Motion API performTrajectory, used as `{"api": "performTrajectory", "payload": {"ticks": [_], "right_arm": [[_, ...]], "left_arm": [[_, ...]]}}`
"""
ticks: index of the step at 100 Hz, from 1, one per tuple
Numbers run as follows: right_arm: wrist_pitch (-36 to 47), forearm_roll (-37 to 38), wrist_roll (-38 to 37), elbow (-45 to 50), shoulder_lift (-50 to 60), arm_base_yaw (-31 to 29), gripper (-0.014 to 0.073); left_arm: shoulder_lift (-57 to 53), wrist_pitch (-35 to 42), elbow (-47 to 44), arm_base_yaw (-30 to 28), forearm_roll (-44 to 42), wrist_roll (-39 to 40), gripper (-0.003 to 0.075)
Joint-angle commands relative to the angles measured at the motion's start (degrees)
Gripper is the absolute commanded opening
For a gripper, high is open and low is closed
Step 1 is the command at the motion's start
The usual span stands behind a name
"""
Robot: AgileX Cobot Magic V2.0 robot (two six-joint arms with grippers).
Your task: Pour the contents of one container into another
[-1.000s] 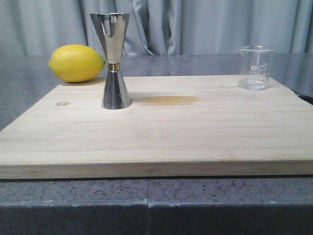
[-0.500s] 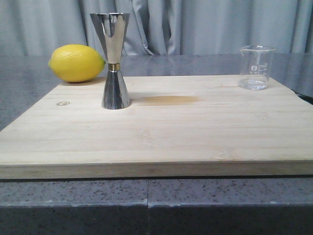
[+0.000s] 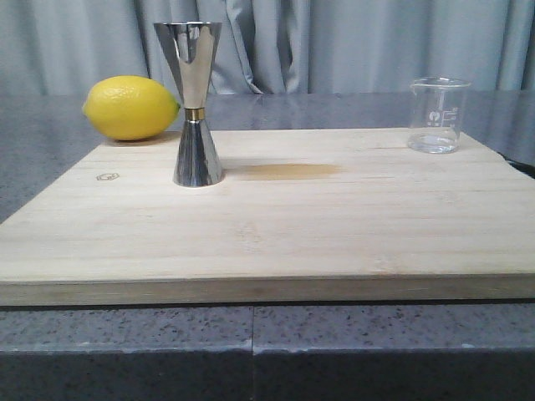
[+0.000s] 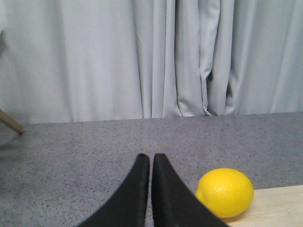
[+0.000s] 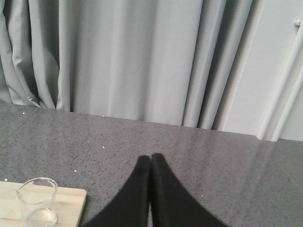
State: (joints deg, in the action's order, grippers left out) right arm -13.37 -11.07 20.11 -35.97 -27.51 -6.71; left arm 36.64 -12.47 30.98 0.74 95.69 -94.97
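Note:
The clear glass beaker (image 3: 436, 115) stands upright at the far right corner of the wooden board (image 3: 276, 225), with white marks on its side; the right wrist view catches its rim, the beaker (image 5: 37, 198). The steel hourglass jigger (image 3: 194, 103) with a gold waist band stands upright on the board's far left. Neither arm shows in the front view. My left gripper (image 4: 151, 158) is shut with nothing in it, over the grey counter beside the lemon. My right gripper (image 5: 151, 158) is shut and empty, over the counter to the right of the beaker.
A yellow lemon (image 3: 131, 107) lies on the board's far left corner, also the lemon (image 4: 225, 191) in the left wrist view. A brownish stain (image 3: 288, 171) marks the board beside the jigger. Grey curtains (image 3: 334, 42) hang behind the speckled counter (image 3: 251, 334).

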Motion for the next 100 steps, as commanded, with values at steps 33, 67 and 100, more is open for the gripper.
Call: {"api": "performTrajectory", "payload": {"ticks": [33, 67, 100], "right_arm": [[4.7, 0.4, 0.4, -2.1, 0.2, -0.3, -0.0064], [4.7, 0.4, 0.4, -2.1, 0.2, -0.3, -0.0064], [4.7, 0.4, 0.4, -2.1, 0.2, -0.3, -0.0064]], "left_arm": [[-0.2, -1.3, 1.6, 0.8, 1.5, 0.5, -0.0019], [-0.7, 4.8, 1.6, 8.1, 1.6, 0.8, -0.0019], [-8.0, 6.1, -0.2, 8.5, -66.9, 70.1, -0.0019]]}}
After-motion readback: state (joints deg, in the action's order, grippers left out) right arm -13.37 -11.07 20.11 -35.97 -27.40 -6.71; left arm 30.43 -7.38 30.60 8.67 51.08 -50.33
